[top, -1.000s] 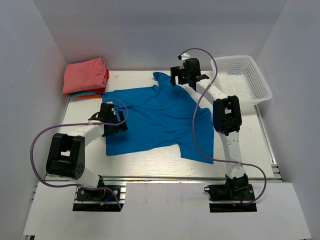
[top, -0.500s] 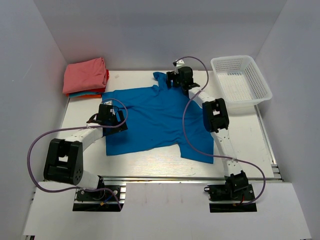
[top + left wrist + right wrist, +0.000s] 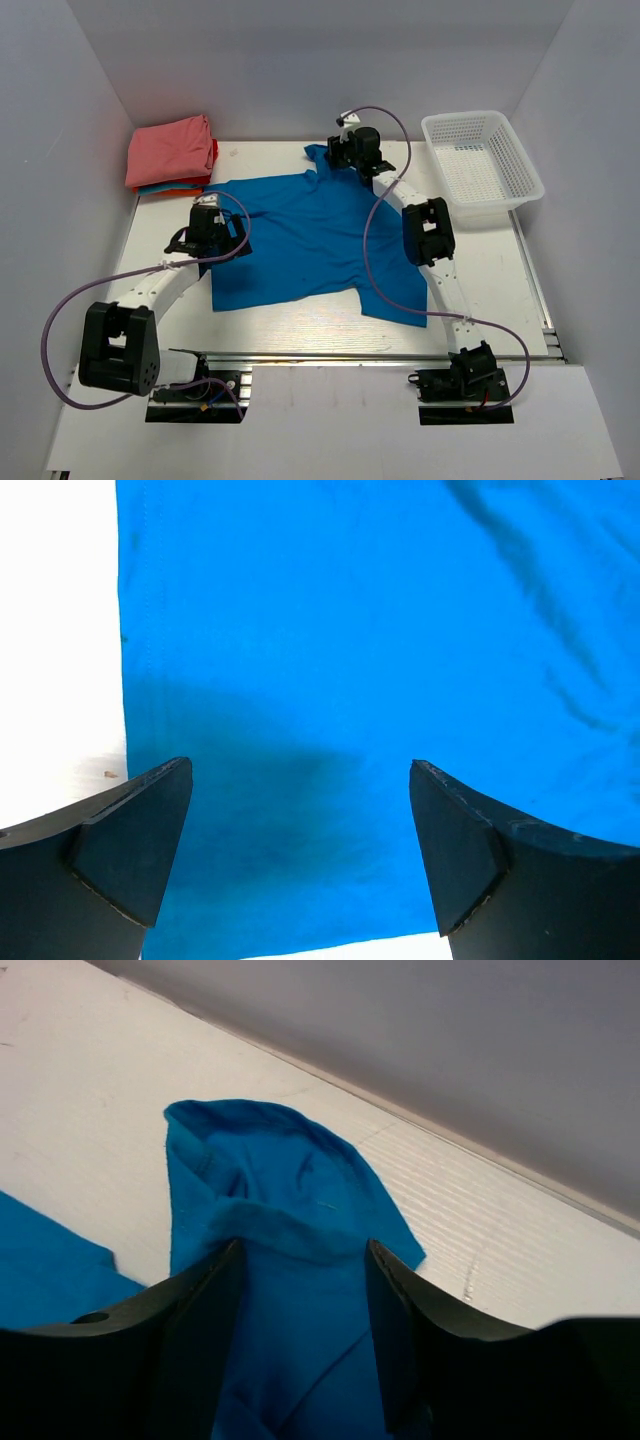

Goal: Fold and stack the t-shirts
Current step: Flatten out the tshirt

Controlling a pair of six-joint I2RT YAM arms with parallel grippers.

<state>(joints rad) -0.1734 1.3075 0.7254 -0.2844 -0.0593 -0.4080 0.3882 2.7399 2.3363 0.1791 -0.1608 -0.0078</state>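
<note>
A bright blue t-shirt point(image 3: 315, 235) lies spread and rumpled on the white table point(image 3: 300, 320). My left gripper point(image 3: 210, 228) is open just above the shirt's left edge; in its wrist view the cloth point(image 3: 350, 630) fills the gap between the black fingers point(image 3: 130, 850). My right gripper point(image 3: 345, 152) is open at the shirt's far bunched sleeve point(image 3: 270, 1190), which lies between its fingers point(image 3: 200, 1330). A folded stack point(image 3: 170, 152) with a salmon-pink shirt on top, blue and orange-red below, sits at the far left.
A white plastic mesh basket point(image 3: 505, 160) stands at the far right of the table. Grey walls enclose the table at the back and sides. Purple cables loop off both arms.
My right gripper moved left along the far edge onto the bunched sleeve. My left gripper rose slightly over the shirt's left edge. The shirt lies as before.
</note>
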